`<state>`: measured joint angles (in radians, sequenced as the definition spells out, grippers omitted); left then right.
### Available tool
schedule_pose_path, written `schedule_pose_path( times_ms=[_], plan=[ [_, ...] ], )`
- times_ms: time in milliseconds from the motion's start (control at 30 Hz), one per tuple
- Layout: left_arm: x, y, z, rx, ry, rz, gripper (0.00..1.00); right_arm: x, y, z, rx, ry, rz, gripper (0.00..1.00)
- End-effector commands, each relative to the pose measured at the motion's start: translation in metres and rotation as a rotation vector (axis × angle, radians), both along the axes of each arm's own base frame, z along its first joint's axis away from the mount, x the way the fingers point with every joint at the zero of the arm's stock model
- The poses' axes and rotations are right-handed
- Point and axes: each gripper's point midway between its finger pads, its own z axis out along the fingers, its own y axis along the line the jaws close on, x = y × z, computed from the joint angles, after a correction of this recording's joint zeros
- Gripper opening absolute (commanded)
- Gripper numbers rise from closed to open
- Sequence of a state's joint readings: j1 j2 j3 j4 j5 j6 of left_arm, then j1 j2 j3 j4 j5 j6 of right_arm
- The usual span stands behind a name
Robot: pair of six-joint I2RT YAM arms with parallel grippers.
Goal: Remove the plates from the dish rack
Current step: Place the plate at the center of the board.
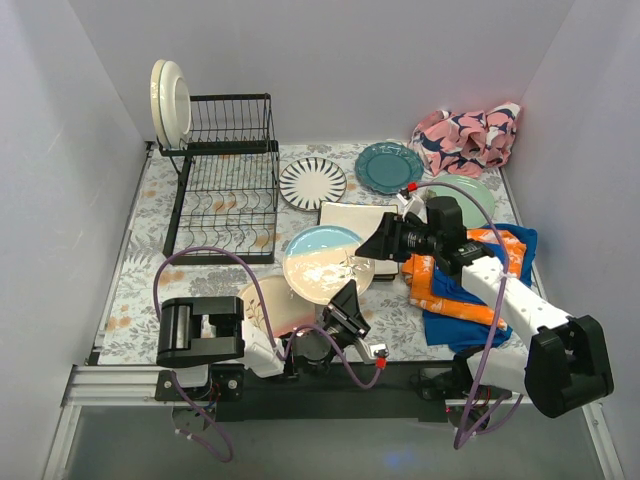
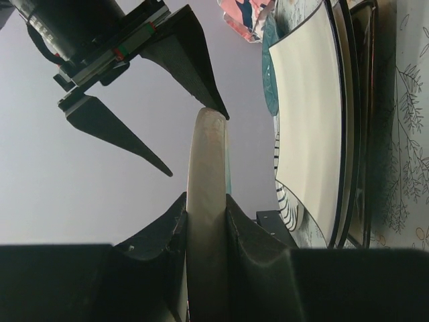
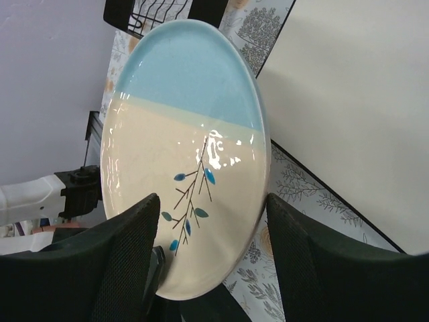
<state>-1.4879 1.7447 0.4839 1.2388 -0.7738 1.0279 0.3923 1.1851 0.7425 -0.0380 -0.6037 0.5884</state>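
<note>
**Mia:** What was over on the left?

**Ben:** The dish rack (image 1: 225,180) stood at the back left of the table (image 1: 140,290). Two cream plates (image 1: 170,100) were still standing on edge at its far left end. A bump to the rack could have tipped them off.

**Mia:** And in the middle?

**Ben:** The left gripper (image 1: 345,303) was squeezed tight on the near rim of the blue-and-cream plate (image 1: 328,262). The plate was out of the rack, up off the table. A pale plate (image 1: 268,305) lay flat partly under it.

**Mia:** Was that a good hold?

**Ben:** Only a small bit of rim was pinched, and the plate looked shiny. It could have slid out, hit the plate below and chipped both.

**Mia:** What about the right side?

**Ben:** The right gripper (image 1: 385,243) had its jaws spread apart around the far rim. One fingertip (image 2: 216,111) touched the edge and the other was off to the side. It held nothing yet.

**Mia:** So what could have gone wrong?

**Ben:** If the left one let go before the right one pinched, the plate would have dropped. If the right one pushed crooked, it could have twisted the plate out of the left one. The right arm also hung over the orange and blue cloth (image 1: 470,290), so it might have dragged it along
</note>
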Motion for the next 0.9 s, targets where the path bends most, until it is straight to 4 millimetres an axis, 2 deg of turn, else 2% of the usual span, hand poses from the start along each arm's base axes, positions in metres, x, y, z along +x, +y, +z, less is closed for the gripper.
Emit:
schedule_pose_path(
  times_ms=[0, 267, 467, 567, 600, 667, 700, 733, 767, 833, 867],
  plan=[
    [-0.011, 0.032, 0.118, -0.613, -0.101, -0.048, 0.00, -0.001, 0.010, 0.008, 0.052, -0.016, 0.048, 0.70],
    [-0.011, 0.036, 0.132, -0.658, -0.108, -0.046, 0.00, -0.005, 0.015, 0.003, 0.085, 0.020, 0.084, 0.74],
    [-0.010, 0.033, 0.136, -0.683, -0.101, -0.047, 0.00, -0.015, 0.021, 0.013, 0.174, 0.028, 0.129, 0.61],
    [-0.010, 0.033, 0.138, -0.722, -0.077, -0.053, 0.00, -0.020, 0.023, 0.019, 0.216, 0.026, 0.141, 0.48],
    [-0.010, 0.033, 0.137, -0.724, -0.074, -0.054, 0.00, -0.022, 0.024, 0.021, 0.227, 0.025, 0.150, 0.37],
    [-0.009, 0.032, 0.136, -0.729, -0.068, -0.050, 0.00, -0.022, 0.024, 0.028, 0.252, 0.012, 0.150, 0.23],
    [-0.008, 0.031, 0.137, -0.739, -0.060, -0.040, 0.00, -0.024, 0.025, 0.032, 0.266, 0.001, 0.157, 0.07],
    [-0.007, 0.030, 0.133, -0.735, -0.054, -0.031, 0.00, -0.025, 0.025, 0.036, 0.283, 0.010, 0.154, 0.01],
    [-0.006, 0.029, 0.132, -0.735, -0.050, -0.024, 0.04, -0.024, 0.025, 0.041, 0.303, -0.019, 0.155, 0.01],
    [-0.004, 0.027, 0.129, -0.746, -0.033, -0.016, 0.22, -0.029, 0.026, 0.052, 0.344, -0.031, 0.177, 0.01],
    [-0.004, 0.025, 0.125, -0.744, -0.026, -0.015, 0.36, -0.031, 0.027, 0.059, 0.378, -0.034, 0.180, 0.01]
  ],
)
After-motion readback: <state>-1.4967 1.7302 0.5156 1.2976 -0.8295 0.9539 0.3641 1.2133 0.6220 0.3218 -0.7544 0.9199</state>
